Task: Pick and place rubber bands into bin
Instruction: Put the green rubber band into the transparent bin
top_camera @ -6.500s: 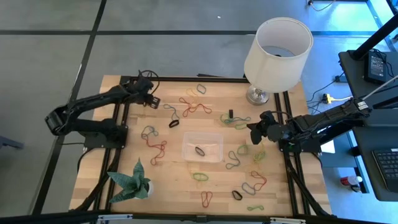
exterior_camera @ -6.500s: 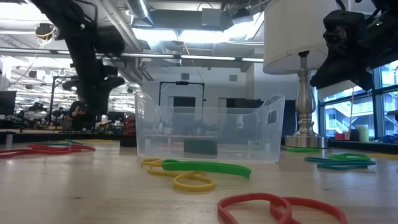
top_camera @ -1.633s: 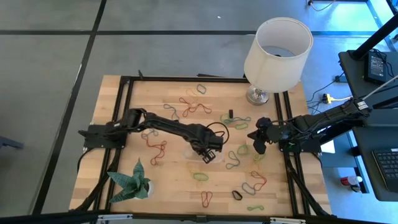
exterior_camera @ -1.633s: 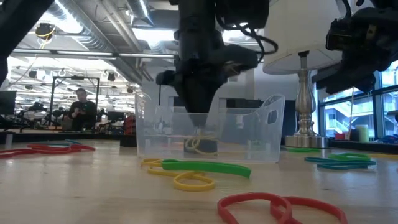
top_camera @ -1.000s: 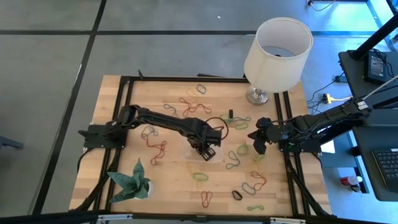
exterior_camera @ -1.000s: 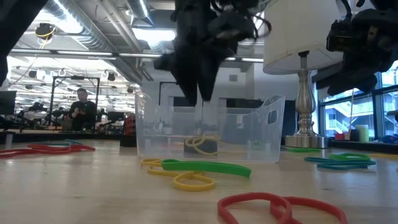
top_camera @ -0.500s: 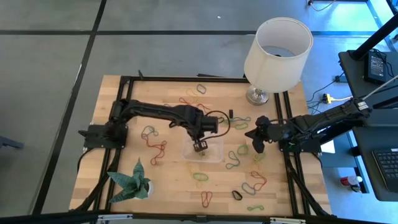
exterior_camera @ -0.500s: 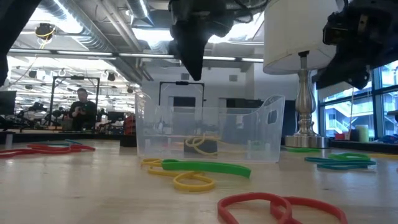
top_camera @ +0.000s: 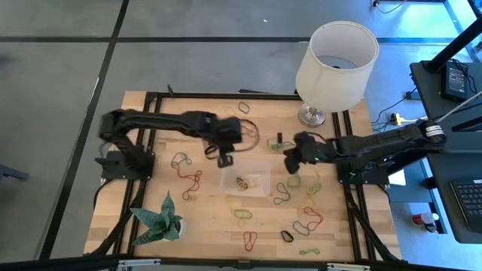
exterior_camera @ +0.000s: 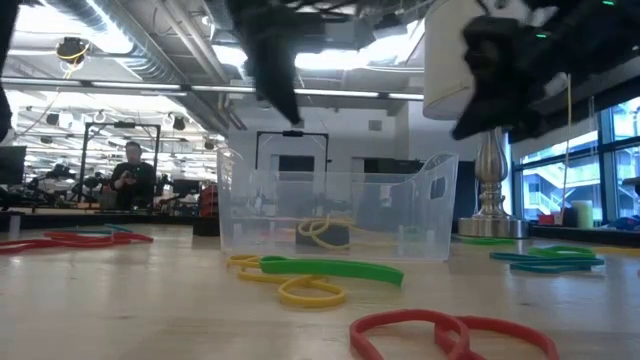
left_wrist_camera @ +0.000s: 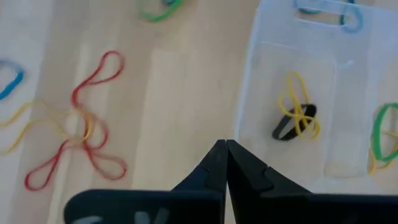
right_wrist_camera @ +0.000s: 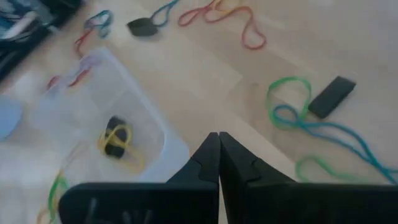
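The clear bin (top_camera: 260, 170) sits mid-table with a yellow and a black rubber band (top_camera: 241, 181) lying on its floor (left_wrist_camera: 295, 118). Many more coloured rubber bands (top_camera: 282, 197) lie loose on the wood all around it. My left gripper (top_camera: 224, 159) hovers shut and empty just beyond the bin's left far corner, fingertips together (left_wrist_camera: 225, 147). My right gripper (top_camera: 289, 164) hangs shut and empty above the table just right of the bin (right_wrist_camera: 217, 138), near green and blue bands (right_wrist_camera: 292, 106).
A white lamp (top_camera: 335, 56) stands at the far right corner. A green folded-paper plant (top_camera: 158, 218) stands at the near left. A small black block (top_camera: 279, 138) lies far-right of the bin. Red and blue bands (left_wrist_camera: 74, 137) lie left of the bin.
My left gripper has risen from over the bin and swung toward the table's far left, rolling as it went, and has shut empty. The yellow band stays on the bin's floor. My right gripper has moved left toward the bin, still shut.
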`<control>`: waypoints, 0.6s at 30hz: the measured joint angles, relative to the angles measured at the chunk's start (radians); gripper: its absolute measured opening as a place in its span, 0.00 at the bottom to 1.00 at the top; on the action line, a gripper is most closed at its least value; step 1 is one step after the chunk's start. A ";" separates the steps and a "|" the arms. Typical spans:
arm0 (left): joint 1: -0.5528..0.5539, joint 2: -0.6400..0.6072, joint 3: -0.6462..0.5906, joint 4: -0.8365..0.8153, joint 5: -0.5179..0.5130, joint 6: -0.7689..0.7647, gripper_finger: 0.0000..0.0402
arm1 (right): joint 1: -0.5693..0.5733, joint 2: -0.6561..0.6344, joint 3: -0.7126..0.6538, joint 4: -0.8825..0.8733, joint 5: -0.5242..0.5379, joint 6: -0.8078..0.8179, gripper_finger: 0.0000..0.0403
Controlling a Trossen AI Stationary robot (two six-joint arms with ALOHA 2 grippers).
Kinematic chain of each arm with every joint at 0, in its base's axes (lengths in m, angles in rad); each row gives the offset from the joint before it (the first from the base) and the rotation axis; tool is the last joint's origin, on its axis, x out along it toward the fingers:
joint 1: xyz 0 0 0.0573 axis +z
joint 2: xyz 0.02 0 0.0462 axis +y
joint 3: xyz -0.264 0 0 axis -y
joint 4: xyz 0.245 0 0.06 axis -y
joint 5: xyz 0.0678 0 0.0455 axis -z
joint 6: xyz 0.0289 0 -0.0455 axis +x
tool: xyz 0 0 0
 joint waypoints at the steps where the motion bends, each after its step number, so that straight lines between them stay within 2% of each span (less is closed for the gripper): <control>1: 0.014 -0.049 -0.062 0.046 0.006 -0.006 0.00 | -0.017 0.032 0.032 -0.023 -0.001 0.000 0.00; 5: 0.050 -0.234 -0.276 0.188 0.009 -0.036 0.00 | -0.098 0.179 0.180 -0.132 -0.001 -0.006 0.01; 9: 0.065 -0.408 -0.433 0.292 0.008 -0.062 0.00 | -0.191 0.332 0.331 -0.258 -0.041 -0.052 0.03; 13: 0.066 -0.566 -0.536 0.333 0.002 -0.063 0.00 | -0.274 0.482 0.457 -0.330 -0.099 -0.057 0.08; 18: 0.066 -0.733 -0.613 0.350 -0.002 -0.093 0.00 | -0.342 0.639 0.550 -0.406 -0.157 -0.058 0.17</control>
